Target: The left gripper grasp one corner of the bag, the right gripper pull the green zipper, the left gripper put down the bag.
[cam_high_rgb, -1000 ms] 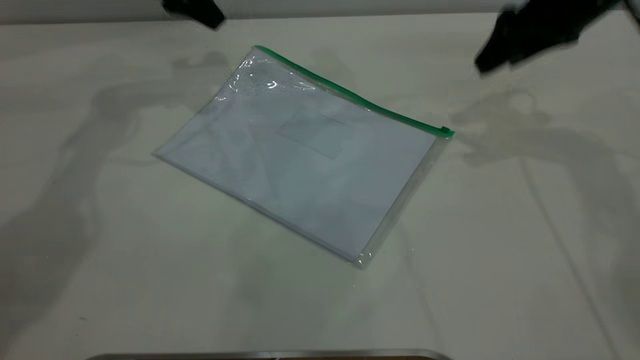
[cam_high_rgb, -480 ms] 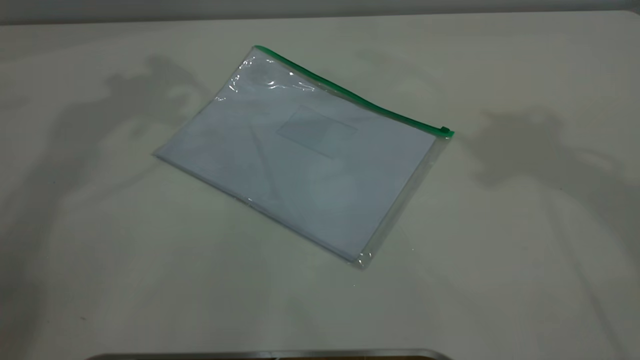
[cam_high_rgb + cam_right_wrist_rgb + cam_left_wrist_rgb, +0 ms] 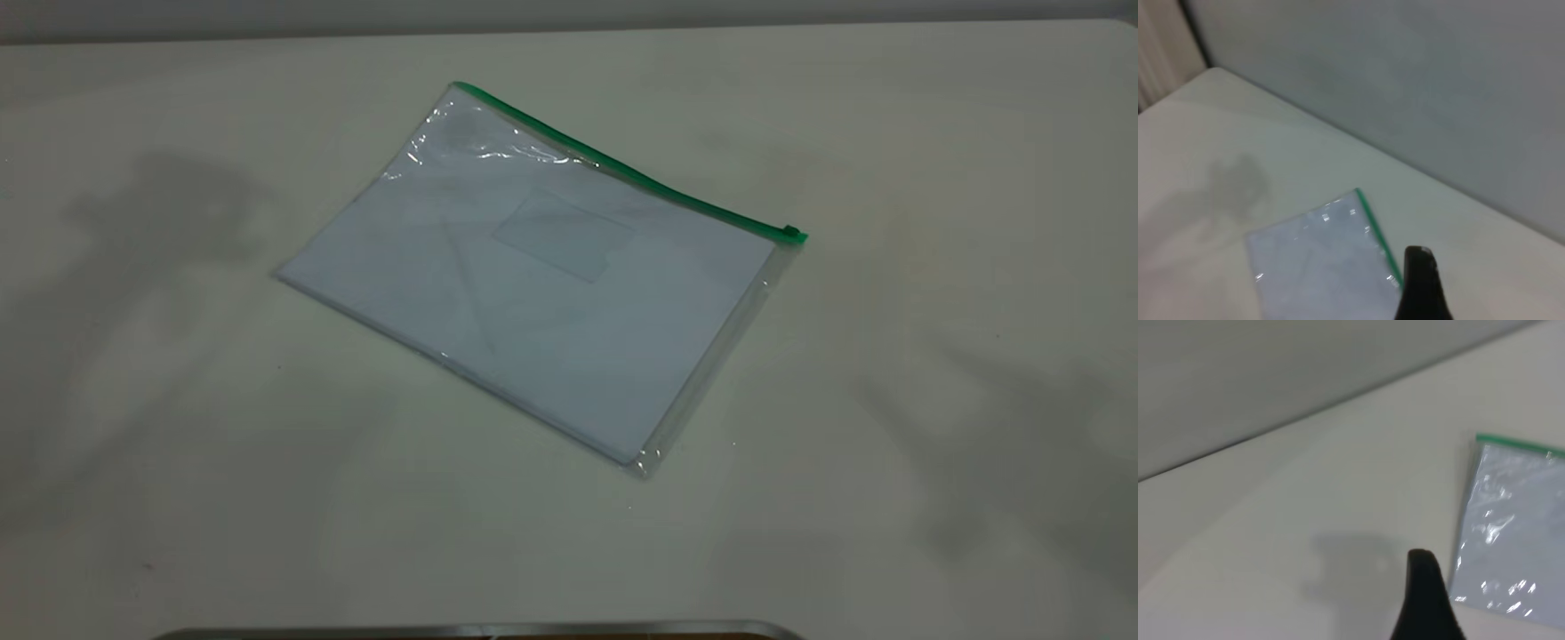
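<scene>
Clear flat plastic bag (image 3: 542, 284) w/ white paper and green zipper (image 3: 622, 169) lies flat mid white table (image 3: 933, 356); left gripper (image 3: 1426, 603) & right gripper (image 3: 1421, 287) off it, jaw state can't tell.

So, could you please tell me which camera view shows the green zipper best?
The exterior view: the green zipper runs unobstructed along the bag's far edge, slider tab at its right end. The left wrist view catches only a short stretch; the right wrist view shows part, its end cut off behind a black jaw.

White table (image 3: 889, 400); grey wall (image 3: 1405, 73) behind; metal edge (image 3: 480, 629).
</scene>
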